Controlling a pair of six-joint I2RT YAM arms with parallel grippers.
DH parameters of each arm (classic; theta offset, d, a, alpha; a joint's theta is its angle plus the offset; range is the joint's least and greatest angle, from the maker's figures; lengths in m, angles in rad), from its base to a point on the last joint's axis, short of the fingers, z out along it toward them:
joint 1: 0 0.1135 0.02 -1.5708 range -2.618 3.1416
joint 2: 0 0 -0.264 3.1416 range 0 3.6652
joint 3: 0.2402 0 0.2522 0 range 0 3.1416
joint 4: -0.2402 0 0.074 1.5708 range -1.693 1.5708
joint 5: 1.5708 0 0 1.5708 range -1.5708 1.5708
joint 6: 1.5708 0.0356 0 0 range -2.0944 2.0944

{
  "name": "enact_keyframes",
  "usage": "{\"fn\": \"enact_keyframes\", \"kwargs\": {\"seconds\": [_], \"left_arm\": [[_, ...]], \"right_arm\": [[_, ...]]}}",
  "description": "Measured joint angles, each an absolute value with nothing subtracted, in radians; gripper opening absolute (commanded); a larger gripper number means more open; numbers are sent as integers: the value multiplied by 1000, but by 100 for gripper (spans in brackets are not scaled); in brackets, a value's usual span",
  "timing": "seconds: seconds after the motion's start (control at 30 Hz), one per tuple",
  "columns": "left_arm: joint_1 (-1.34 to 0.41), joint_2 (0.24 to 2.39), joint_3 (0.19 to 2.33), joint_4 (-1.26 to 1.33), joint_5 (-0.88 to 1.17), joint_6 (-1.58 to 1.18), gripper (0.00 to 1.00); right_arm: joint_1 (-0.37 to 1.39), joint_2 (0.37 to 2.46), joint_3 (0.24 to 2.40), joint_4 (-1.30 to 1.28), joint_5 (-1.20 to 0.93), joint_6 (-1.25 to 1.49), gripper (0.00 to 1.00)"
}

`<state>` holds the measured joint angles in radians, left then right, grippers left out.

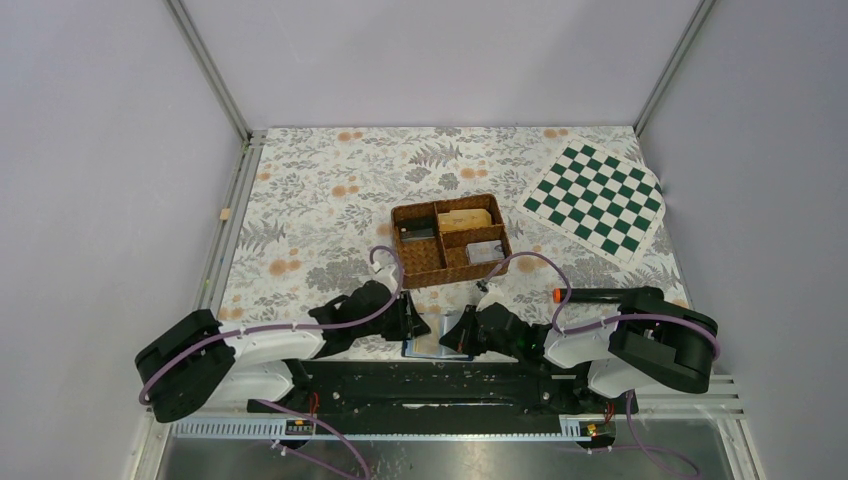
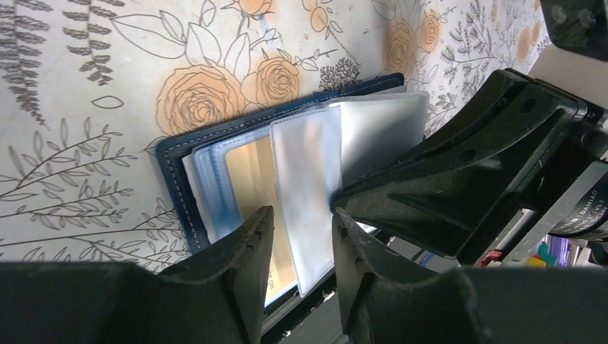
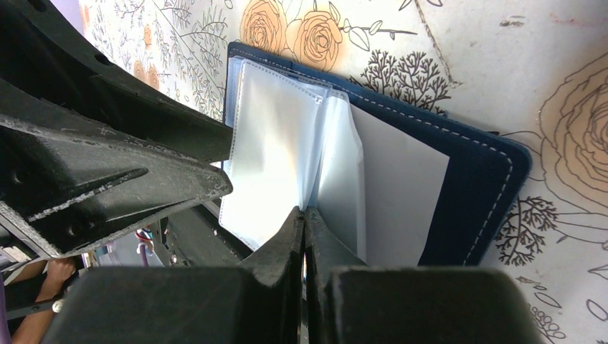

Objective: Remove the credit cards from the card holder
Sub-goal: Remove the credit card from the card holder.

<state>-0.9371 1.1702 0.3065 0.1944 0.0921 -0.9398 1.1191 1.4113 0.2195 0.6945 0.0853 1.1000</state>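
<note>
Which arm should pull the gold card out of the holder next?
Probably left: the left fingers stand open beside the gold card in the card holder; the right fingers are shut on a clear sleeve.

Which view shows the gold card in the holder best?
Left wrist: the gold card shows through a clear sleeve of the open card holder. Right wrist shows only pale sleeves; top view too small.

Open card holder (image 2: 176,161) on the flowery surface (image 2: 86,107)

The card holder lies open, dark blue at its edge with white stitches. See-through pockets fan out from it, and a gold card (image 2: 251,172) sits inside one. The left fingers (image 2: 240,272) stand apart, with a clear pocket (image 2: 308,179) showing in the gap between them. The black right fingers (image 2: 430,179) reach in from the side, their tip at that pocket's edge.
</note>
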Motion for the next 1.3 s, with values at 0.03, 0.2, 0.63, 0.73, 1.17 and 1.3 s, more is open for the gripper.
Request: {"fn": "enact_keyframes", "kwargs": {"seconds": [0.03,0.2,0.63,0.73,1.17,1.3], "left_arm": [[-940,1178,307,203,95,-941,36],[-950,1202,309,237,108,-948,35],[-986,1199,364,260,161,-961,36],[-995,1208,378,287,171,-960,36],[-1028,1463,475,462,232,-995,36],[-1029,1478,484,477,234,-1000,36]], "right_arm": [[1119,1411,220,694,85,1100,3],[1119,1403,220,684,85,1099,17],[1118,1003,257,307,183,1040,42],[1118,859,258,204,245,1036,41],[1117,527,231,-56,327,991,29],[1117,534,231,-61,307,973,28]]}}
